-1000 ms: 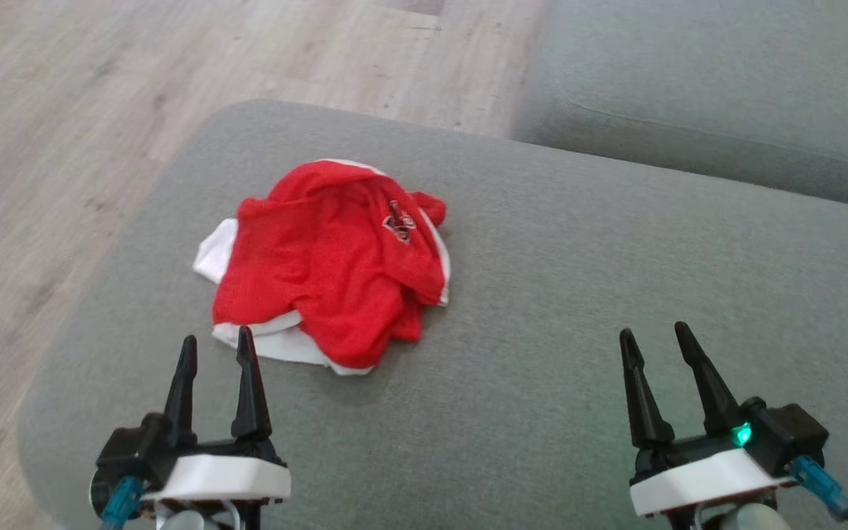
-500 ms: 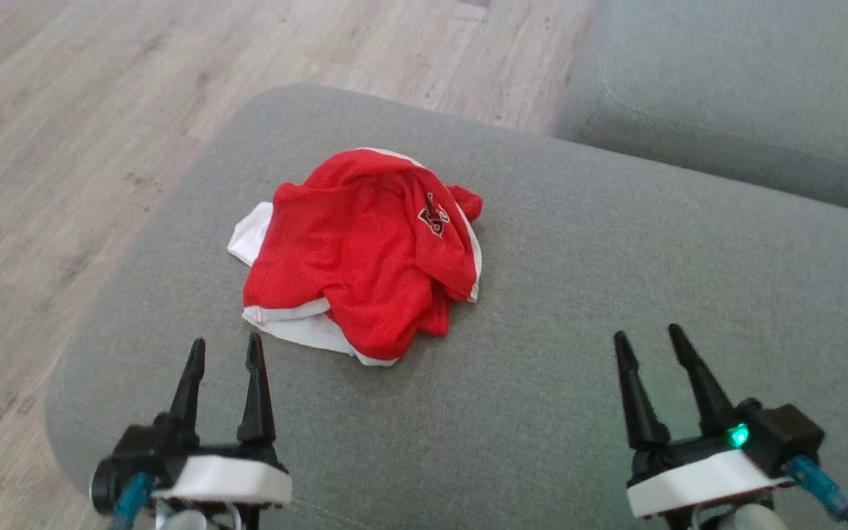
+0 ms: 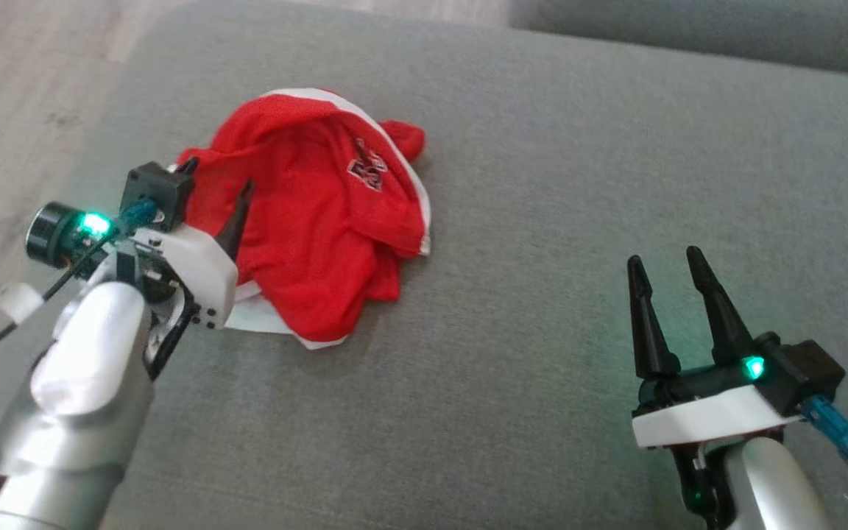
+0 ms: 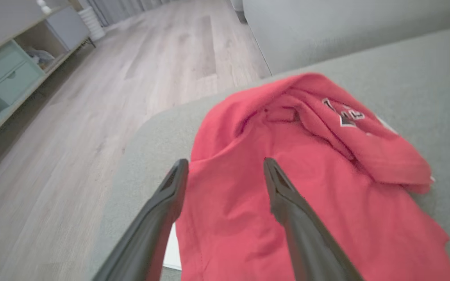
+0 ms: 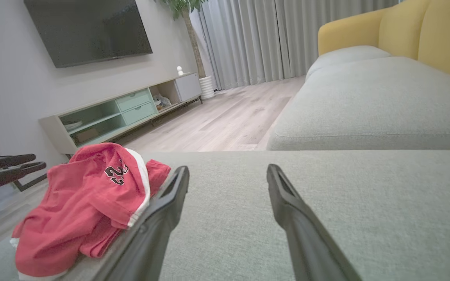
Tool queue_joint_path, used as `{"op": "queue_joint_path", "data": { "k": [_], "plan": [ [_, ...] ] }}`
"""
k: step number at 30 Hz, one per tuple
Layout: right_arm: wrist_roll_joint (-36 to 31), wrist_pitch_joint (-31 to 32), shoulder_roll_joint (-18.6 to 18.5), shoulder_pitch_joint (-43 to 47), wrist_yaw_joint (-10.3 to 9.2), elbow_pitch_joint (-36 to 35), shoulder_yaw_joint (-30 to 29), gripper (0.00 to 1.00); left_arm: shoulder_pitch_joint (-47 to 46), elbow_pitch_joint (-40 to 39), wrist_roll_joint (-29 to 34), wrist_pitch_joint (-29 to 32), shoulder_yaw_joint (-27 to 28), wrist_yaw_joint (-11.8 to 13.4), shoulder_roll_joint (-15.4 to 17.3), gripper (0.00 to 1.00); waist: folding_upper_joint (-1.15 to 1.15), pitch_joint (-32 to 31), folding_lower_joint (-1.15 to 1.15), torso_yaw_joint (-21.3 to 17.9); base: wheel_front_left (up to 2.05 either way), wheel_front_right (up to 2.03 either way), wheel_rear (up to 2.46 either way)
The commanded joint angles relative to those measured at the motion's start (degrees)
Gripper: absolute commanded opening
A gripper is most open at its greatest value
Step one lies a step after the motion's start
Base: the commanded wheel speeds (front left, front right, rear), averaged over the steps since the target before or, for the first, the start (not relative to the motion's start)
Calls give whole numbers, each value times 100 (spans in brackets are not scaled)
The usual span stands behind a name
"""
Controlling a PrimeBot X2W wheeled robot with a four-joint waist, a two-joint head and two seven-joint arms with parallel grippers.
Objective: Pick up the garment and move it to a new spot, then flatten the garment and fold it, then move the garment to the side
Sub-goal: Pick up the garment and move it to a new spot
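L gripper (image 3: 218, 178) open over left edge of red mesh shorts (image 3: 313, 221) on grey sofa cushion (image 3: 542, 184). R gripper (image 3: 664, 258) open, well apart. Wood floor (image 3: 19, 96) to the left.

**Head view:** high, facing forward and down onto the cushion (image 3: 542, 184). Mid-range. It takes in the garment (image 3: 321, 221), left gripper (image 3: 219, 175), right gripper (image 3: 664, 255) and a strip of floor (image 3: 12, 110) at upper left.

**Left wrist view:** low and close, just above the garment. It faces along the left gripper toward the floor and a shelf unit (image 4: 2, 78).

**Right wrist view:** low, near cushion level, well apart from the garment. It faces across the cushion toward the TV (image 5: 88, 29) and curtains (image 5: 268, 39).

**Shared:** garment, cushion and floor appear in all three views, and the shelf unit in both wrist views. The left gripper shows at the left edge of the right wrist view.
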Motion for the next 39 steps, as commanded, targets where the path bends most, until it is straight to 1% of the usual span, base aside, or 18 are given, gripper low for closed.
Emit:
{"op": "queue_joint_path", "data": {
  "k": [1,5,9,12,15,17,23,28,33,37,39],
  "plan": [
    [-35,-62,-37,-192,-4,-196,170,100,-392,-91,-67,18,-1,14,338,100,0,189,-2,-201,0,0,0],
    [-37,-62,-37,-271,-4,-191,228,100,-796,243,-277,12,-482,12,671,100,0,337,-2,-356,0,0,0],
    [-42,-62,-37,-329,-4,-191,266,100,-1059,675,-392,101,-772,11,914,100,0,446,-2,-483,0,0,0],
    [-37,-62,-37,-364,-4,-201,268,100,-1232,973,-246,31,-858,49,1010,100,0,504,-2,-556,0,0,0],
    [-42,-62,-37,-396,-4,-198,239,100,-1320,1255,-270,10,-906,43,958,100,0,547,-2,-600,0,0,0],
    [-69,-62,-37,-404,-4,-192,230,100,-1373,1352,-302,-38,-955,35,911,0,0,569,-2,-623,0,0,0],
    [-89,-62,-37,-395,-4,-168,222,100,-1495,1319,-401,-449,-992,23,882,0,0,480,-2,-659,0,0,0],
    [22,-62,-37,-312,-4,-134,180,100,-1484,944,-858,-879,-746,17,732,0,0,223,-2,-656,0,0,0],
    [133,-62,-37,-164,-4,-109,159,100,-1190,59,-1477,-1027,-514,13,605,0,0,-151,-2,-680,0,0,0],
    [246,-62,-37,-61,-4,-104,96,100,-745,-900,-2132,-764,-251,35,490,0,0,-396,-2,-718,0,0,0],
    [279,-62,-37,-21,-4,-109,83,100,-541,-1424,-2464,-565,-113,135,397,0,0,-464,-2,-738,0,0,0]
  ]
}}
